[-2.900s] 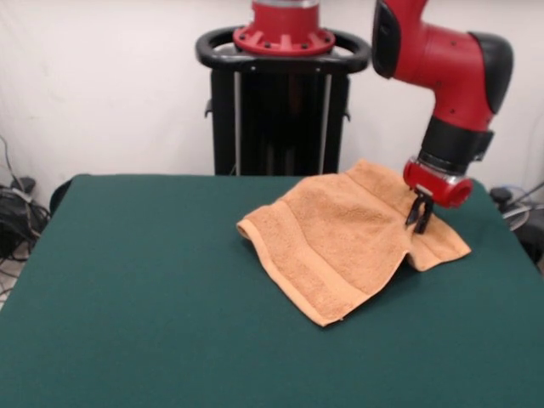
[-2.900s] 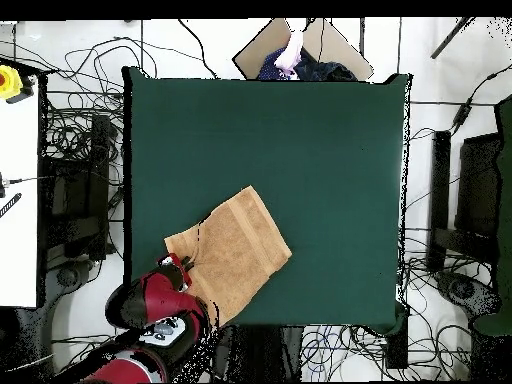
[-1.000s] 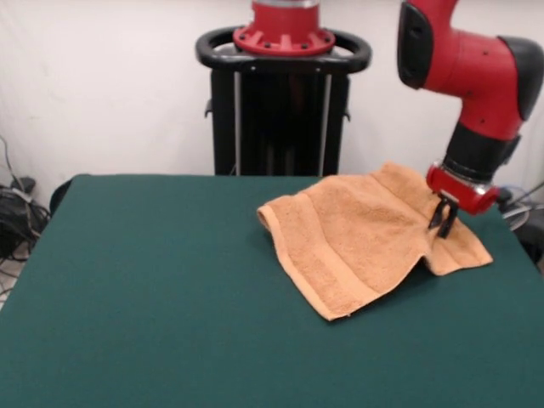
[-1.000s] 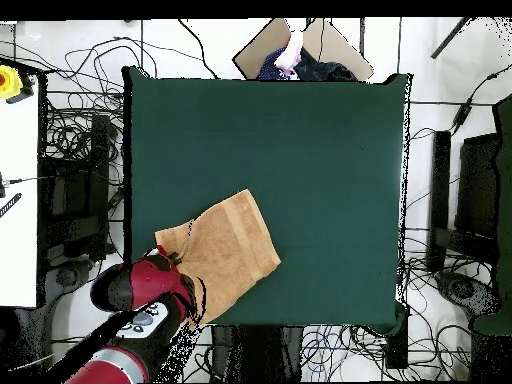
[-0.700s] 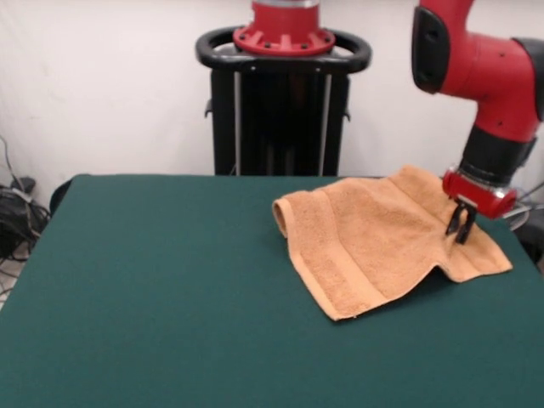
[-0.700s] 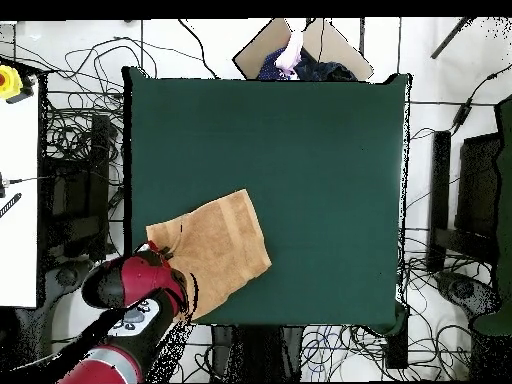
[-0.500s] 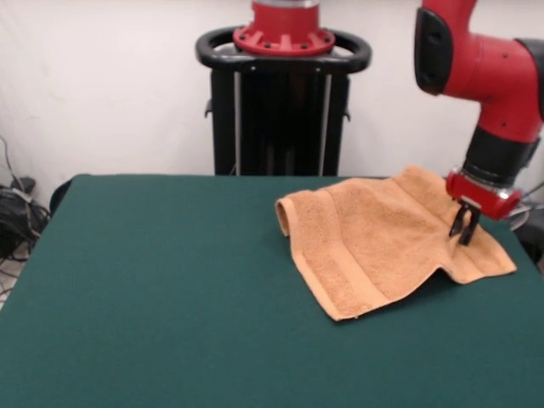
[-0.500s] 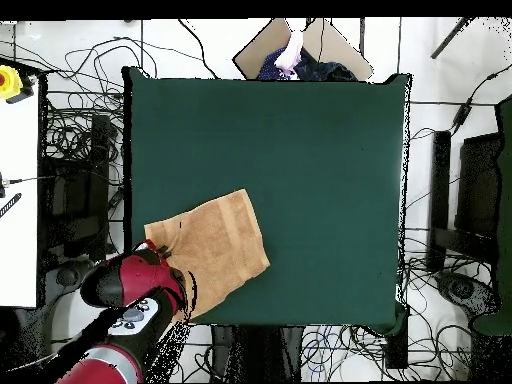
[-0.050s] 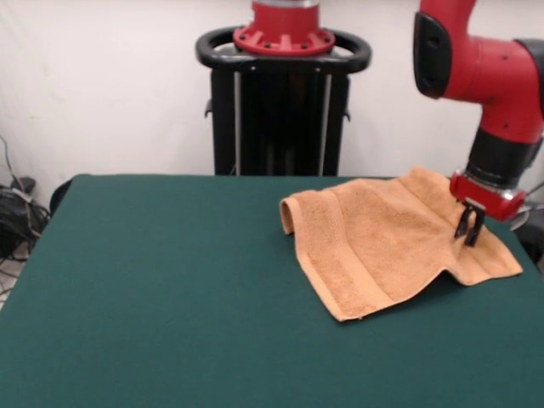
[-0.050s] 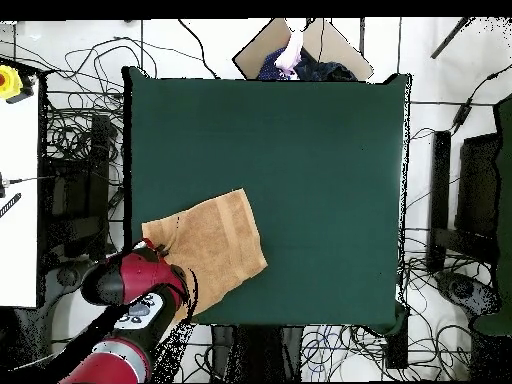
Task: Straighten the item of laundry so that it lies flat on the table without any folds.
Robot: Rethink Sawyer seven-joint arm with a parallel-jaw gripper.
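The item of laundry [image 9: 378,242], a peach terry towel with a woven band along its near-left side, lies at the right rear of the green table [image 9: 170,297]. Its left edge curls up in a small roll, and its near right part is raised, with a shadow under it. My gripper [image 9: 468,233] points down with its fingers shut on the towel near the right corner. In the overhead view the towel [image 10: 215,240] reaches the table's [image 10: 300,150] left edge, and the red arm [image 10: 135,282] covers the towel's lower left part and hides all but the fingertips of the gripper.
The towel's right corner [image 9: 510,270] lies close to the table's right edge. Cables [image 10: 75,150] ring the table on the floor. A white bench [image 10: 18,200] stands at the left of the overhead view. A cardboard box with clothes shows beyond the far edge.
My gripper has dragged the towel to the right in the front view, toward the table's edge. The towel has turned a little, and in the last half second it has shifted only slightly.
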